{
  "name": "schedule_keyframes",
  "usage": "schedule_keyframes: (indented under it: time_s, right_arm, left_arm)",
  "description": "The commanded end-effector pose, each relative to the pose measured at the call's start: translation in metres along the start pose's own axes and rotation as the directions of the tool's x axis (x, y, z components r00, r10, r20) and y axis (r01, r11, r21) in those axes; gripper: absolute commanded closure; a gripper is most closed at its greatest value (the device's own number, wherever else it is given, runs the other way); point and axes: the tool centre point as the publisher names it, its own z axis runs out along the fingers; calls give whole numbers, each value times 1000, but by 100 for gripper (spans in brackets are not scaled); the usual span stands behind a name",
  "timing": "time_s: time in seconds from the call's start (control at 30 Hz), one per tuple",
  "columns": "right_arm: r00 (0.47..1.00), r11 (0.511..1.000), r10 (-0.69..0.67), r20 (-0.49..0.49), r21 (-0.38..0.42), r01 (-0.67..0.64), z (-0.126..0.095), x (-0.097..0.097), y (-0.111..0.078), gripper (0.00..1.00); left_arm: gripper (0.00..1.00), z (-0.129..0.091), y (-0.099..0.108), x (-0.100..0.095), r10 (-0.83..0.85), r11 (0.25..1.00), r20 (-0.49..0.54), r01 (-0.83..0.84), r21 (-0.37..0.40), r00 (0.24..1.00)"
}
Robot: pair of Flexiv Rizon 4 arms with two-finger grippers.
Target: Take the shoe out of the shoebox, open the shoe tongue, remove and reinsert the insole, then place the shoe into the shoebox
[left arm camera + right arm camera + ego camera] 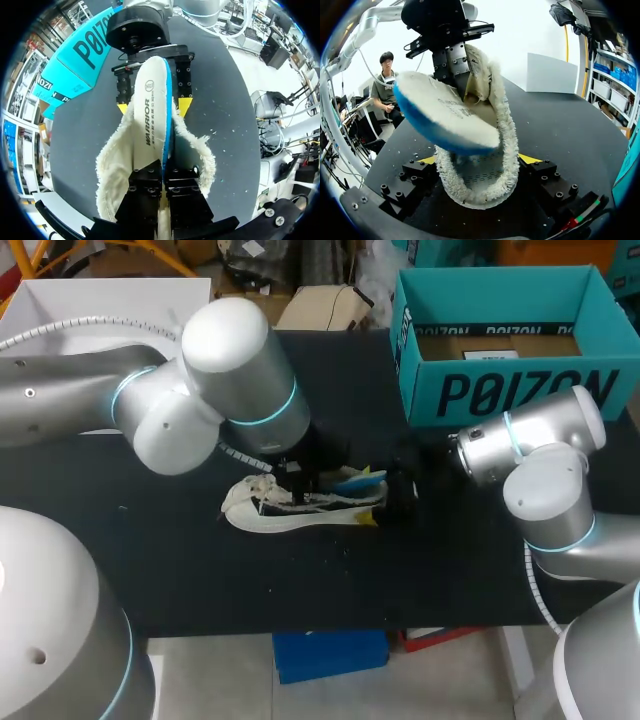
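"Jaws and shoe, please?"

"The left jaws are clenching the insole [150, 100]; the right jaws are gripping the shoe [290, 512], lying on the counter [150, 560] near the shoebox [520, 390]; I am advising keeping the insole aligned lengthwise."

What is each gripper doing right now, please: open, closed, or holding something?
Left gripper: closed on the insole.
Right gripper: closed on the shoe, with a finger on each side.
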Motion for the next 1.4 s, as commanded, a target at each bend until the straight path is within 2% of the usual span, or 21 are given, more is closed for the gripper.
schedule_keyframes:
  time_s: [0.03, 0.17, 0.23, 0.3, 0.43, 0.67, 0.93, 1.1, 1.17, 1.3, 1.4]
  right_arm:
    - [1000, 1000, 1, 1, 0, -1, 0, 0, -2, 100]
    - [1000, 1000, 1, 1, 0, -1, 0, 0, -2, 100]
    - [1000, 1000, 1, 1, 0, -1, 0, 0, -2, 100]
    - [1000, 1000, 1, 1, 0, -1, 0, 0, -2, 100]
    - [1000, 1000, 1, 1, 0, -1, 0, 0, -2, 100]
    - [1000, 1000, 1, 1, 0, -1, 0, 0, -2, 100]
    - [1000, 1000, 1, 1, 0, -1, 0, 0, -2, 100]
    - [1000, 1000, 1, 1, 0, -1, 0, 0, -2, 100]
    - [1000, 1000, 1, 1, 0, -1, 0, 0, -2, 100]
    - [1000, 1000, 1, 1, 0, -1, 0, 0, -2, 100]
    - [1000, 1000, 1, 1, 0, -1, 0, 0, -2, 100]
  left_arm:
    - [98, 12, -7, -4, 0, 1000, 32, 0, 1, 999]
    - [71, 11, -12, -1, 36, 998, 124, -42, 53, 992]
    - [65, 13, -14, 0, 57, 996, 137, -66, 58, 989]
    - [65, 15, -17, 2, 65, 995, 158, -75, 62, 985]
    - [67, 16, -21, 1, 64, 992, 194, -83, 91, 979]
    - [71, 17, -31, -9, 74, 990, 233, -99, 98, 970]
    - [74, 17, -56, -22, 105, 982, 260, -141, 123, 960]
    - [89, 17, -64, -25, 113, 978, 254, -152, 142, 961]
    - [100, 18, -66, -26, 114, 978, 254, -154, 141, 961]
    - [100, 13, -70, -22, 115, 977, 246, -155, 149, 962]
    - [100, 0, -75, -12, 136, 967, 240, -181, 177, 961]
